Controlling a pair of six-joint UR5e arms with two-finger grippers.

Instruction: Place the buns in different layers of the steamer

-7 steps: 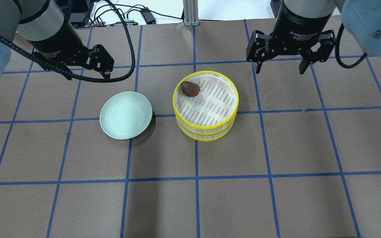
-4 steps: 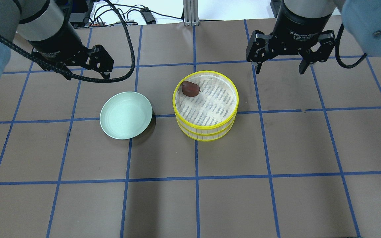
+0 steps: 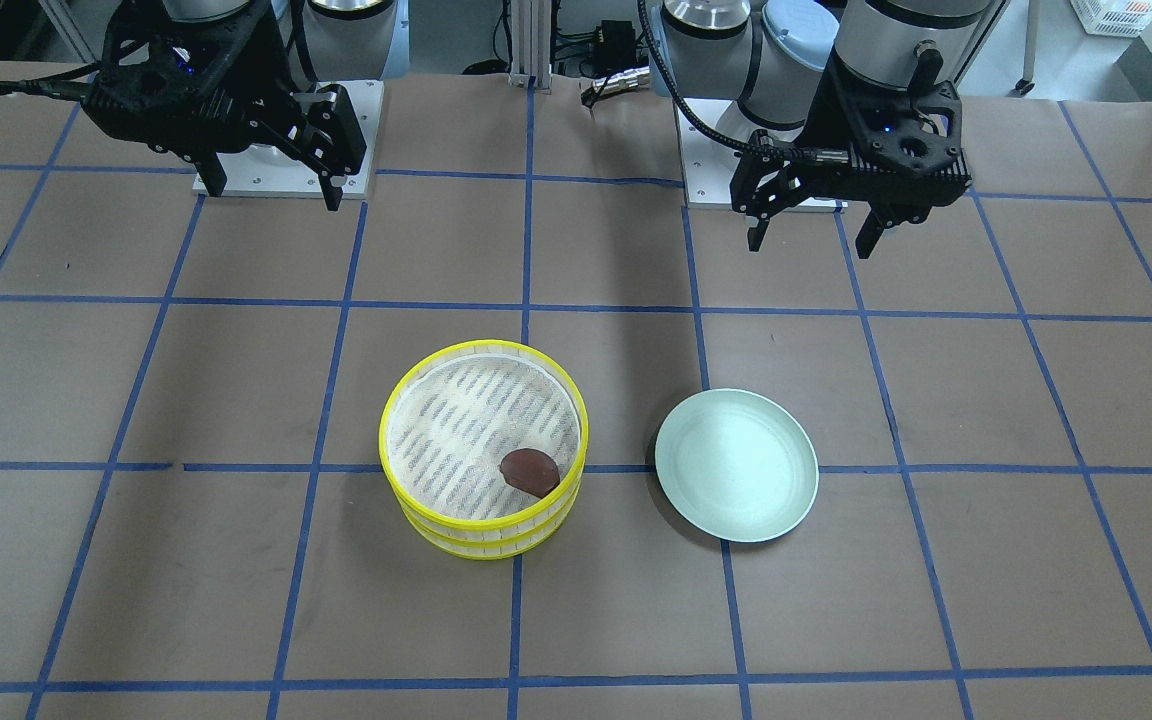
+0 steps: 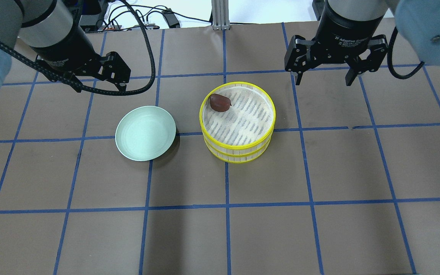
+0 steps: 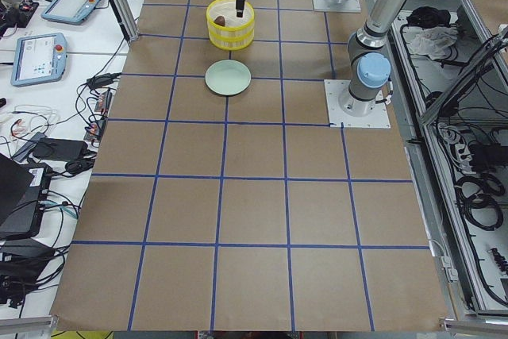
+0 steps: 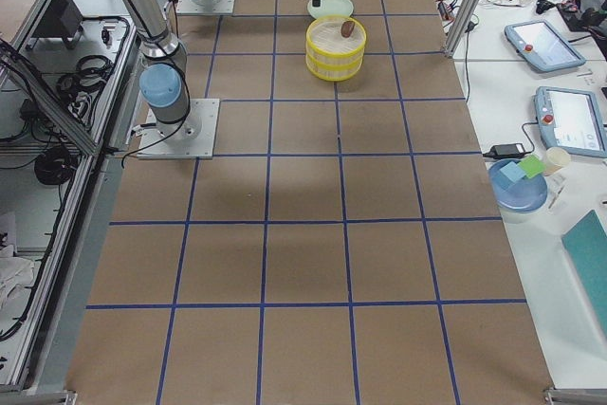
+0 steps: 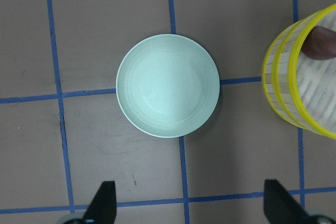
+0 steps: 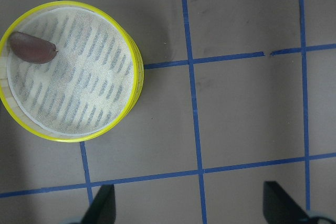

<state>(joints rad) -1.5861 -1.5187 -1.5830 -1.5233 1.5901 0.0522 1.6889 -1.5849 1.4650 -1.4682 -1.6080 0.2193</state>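
Note:
Two yellow-rimmed steamer layers stand stacked mid-table; the top layer (image 4: 243, 118) sits on the lower layer (image 4: 239, 157). The dark reddish-brown bun (image 4: 220, 102) lies on the top layer's mesh floor by its rim, and also shows in the front view (image 3: 529, 470) and the right wrist view (image 8: 34, 47). The cream-white bun is not in view. My left gripper (image 4: 99, 86) is open and empty, raised behind the plate. My right gripper (image 4: 323, 82) is open and empty, raised behind and to the right of the steamer.
A pale green plate (image 4: 145, 133) lies empty left of the steamer, a short gap between them; it shows in the left wrist view (image 7: 168, 85). The brown table top carries blue tape grid lines (image 4: 227, 206). Cables lie at the table's far edge.

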